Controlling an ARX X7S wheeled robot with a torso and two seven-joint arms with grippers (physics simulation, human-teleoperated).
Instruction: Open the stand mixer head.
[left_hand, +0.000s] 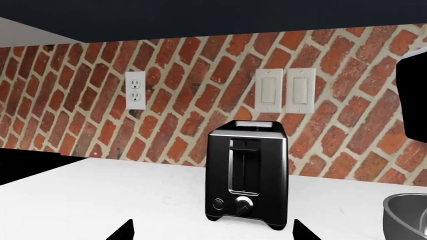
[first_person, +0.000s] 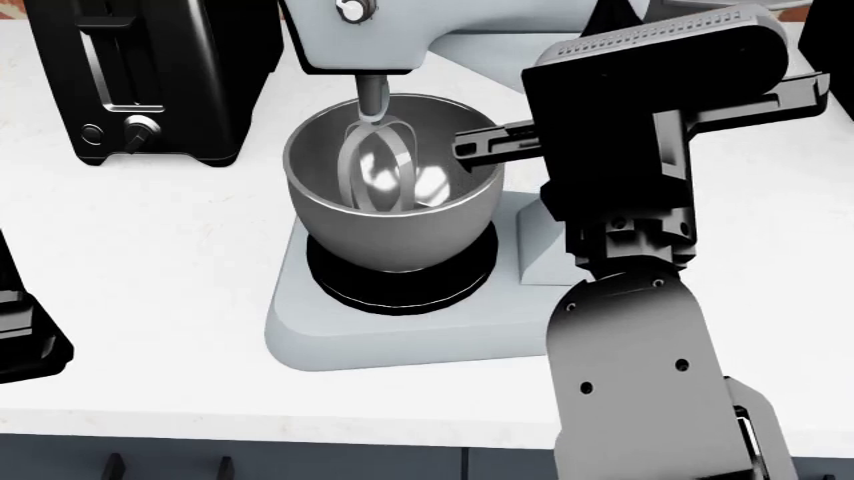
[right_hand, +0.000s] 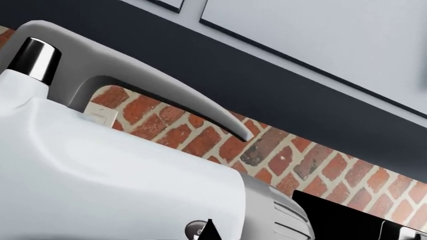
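Observation:
The stand mixer head (right_hand: 113, 170) is bulky and pale grey-white and fills the right wrist view, with a silver knob (right_hand: 35, 59) at one end. In the head view only its lower front (first_person: 400, 40) shows, with the small silver knob (first_person: 354, 10) and the metal beater (first_person: 378, 165) hanging into the steel bowl (first_person: 394, 235). My right gripper (right_hand: 212, 231) is shut, its tips right at the head's side by a small dark round button (right_hand: 195, 230). The right arm (first_person: 654, 110) hides only part of its fingers in the head view. My left gripper (left_hand: 212, 234) is open and empty, low over the counter in front of the toaster (left_hand: 247, 172).
The black toaster (first_person: 147, 75) stands left of the mixer on the white counter (first_person: 160, 250). The mixer's grey base (first_person: 400, 335) sits under the bowl. A brick wall with an outlet (left_hand: 135, 90) and switches (left_hand: 285, 90) is behind. Part of my left arm (first_person: 20, 330) shows at the left edge.

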